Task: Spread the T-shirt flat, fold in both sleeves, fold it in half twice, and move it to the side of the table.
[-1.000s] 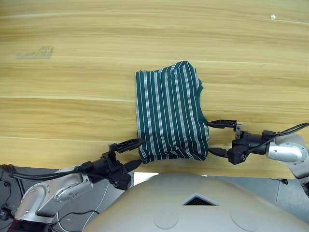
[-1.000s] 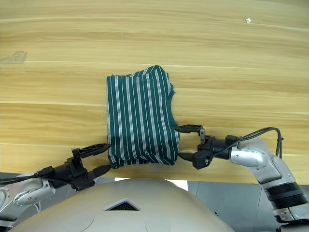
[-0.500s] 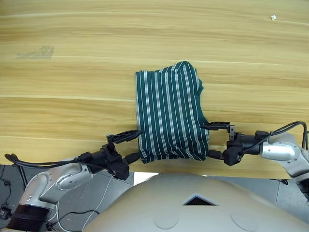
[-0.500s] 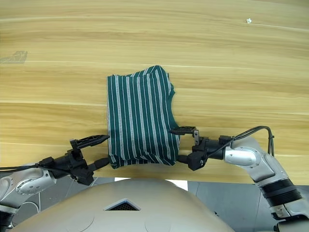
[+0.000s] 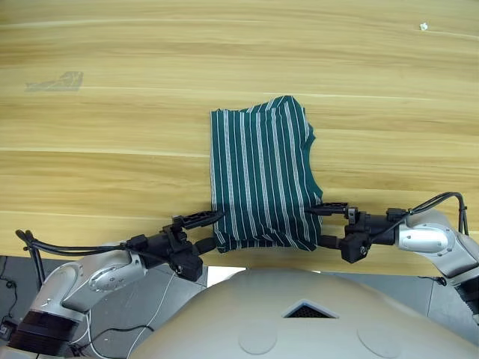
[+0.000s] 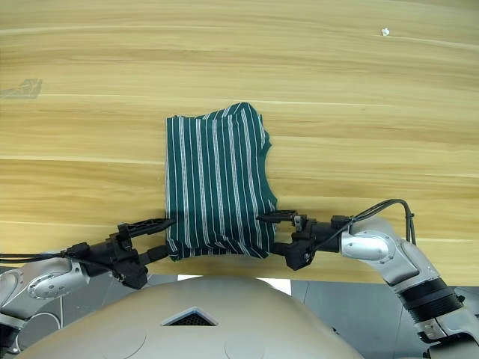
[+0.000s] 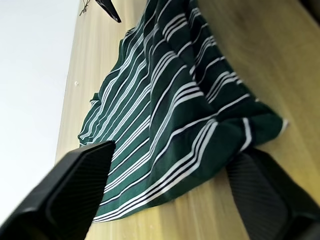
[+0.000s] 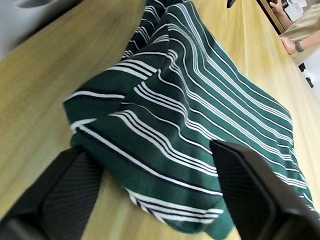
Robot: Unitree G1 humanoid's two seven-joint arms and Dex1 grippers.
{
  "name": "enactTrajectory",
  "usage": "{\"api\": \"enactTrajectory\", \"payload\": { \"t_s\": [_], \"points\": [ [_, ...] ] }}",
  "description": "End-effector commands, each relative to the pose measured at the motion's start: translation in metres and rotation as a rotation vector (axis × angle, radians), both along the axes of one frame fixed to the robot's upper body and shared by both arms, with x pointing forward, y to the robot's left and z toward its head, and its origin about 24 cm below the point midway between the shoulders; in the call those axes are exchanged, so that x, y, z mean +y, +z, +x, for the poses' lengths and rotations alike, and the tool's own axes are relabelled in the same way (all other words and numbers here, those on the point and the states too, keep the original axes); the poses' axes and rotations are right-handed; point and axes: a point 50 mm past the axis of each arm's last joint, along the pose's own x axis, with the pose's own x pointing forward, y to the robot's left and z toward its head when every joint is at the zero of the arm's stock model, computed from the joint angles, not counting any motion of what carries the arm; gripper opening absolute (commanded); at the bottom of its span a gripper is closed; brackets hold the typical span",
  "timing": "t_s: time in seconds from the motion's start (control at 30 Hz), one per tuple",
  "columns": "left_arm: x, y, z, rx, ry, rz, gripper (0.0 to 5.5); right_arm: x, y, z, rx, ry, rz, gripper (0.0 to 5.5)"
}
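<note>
The folded green striped T-shirt (image 5: 262,179) lies at the near edge of the desk (image 5: 112,112). My left jaws and right jaws stand released, each straddling a near corner. Its under-layers are hidden from me.

Wide open bench (image 5: 112,149) to pass over left, right and beyond the folded T-shirt (image 5: 262,176); small white scrap (image 5: 423,27) far off at the right. Tight at the near edge: left gripper (image 5: 213,229) and right gripper (image 5: 314,225), jaws apart, each straddling a near corner.
</note>
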Motion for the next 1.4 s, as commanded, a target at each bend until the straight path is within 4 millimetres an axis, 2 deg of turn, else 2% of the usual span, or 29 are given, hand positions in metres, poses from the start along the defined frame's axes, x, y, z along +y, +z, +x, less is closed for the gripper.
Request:
{"api": "enactTrajectory", "payload": {
  "t_s": [0.03, 0.53, 0.6, 0.73, 0.83, 0.93, 1.03, 1.13, 1.3, 1.4],
  "points": [
    [0.008, -0.021, -0.022, 0.154, -0.052, 0.173, 3.03, -0.007, -0.014, -0.006, 0.059, 0.026, -0.120, 2.78],
    [0.005, -0.020, -0.027, 0.166, -0.054, 0.169, 0.48, -0.004, -0.017, -0.004, 0.078, -0.001, -0.095, 0.04],
    [0.004, -0.020, -0.027, 0.167, -0.055, 0.168, 0.20, -0.004, -0.017, -0.004, 0.081, -0.002, -0.095, 0.00],
    [0.005, -0.019, -0.026, 0.172, -0.029, 0.156, 0.08, -0.002, -0.018, -0.004, 0.092, -0.006, -0.091, 0.00],
    [0.007, -0.009, -0.018, 0.242, 0.105, 0.056, 0.08, -0.001, -0.015, -0.002, 0.112, -0.032, -0.069, 0.00],
    [0.015, 0.009, -0.005, 0.362, 0.275, -0.045, 0.08, -0.007, 0.006, 0.013, 0.225, -0.182, 0.041, 0.00],
    [0.020, 0.028, 0.002, 0.464, 0.349, -0.128, 0.08, -0.025, 0.024, 0.034, 0.334, -0.345, 0.135, 0.00],
    [0.022, 0.041, 0.004, 0.571, 0.369, -0.187, 0.08, -0.033, 0.034, 0.043, 0.422, -0.401, 0.184, 0.00],
    [0.020, 0.049, 0.001, 0.678, 0.348, -0.210, 0.08, -0.034, 0.039, 0.040, 0.527, -0.412, 0.195, 0.00],
    [0.009, 0.054, -0.009, 0.718, 0.300, -0.226, 0.08, -0.030, 0.050, 0.037, 0.591, -0.403, 0.224, 0.00]
  ]
}}
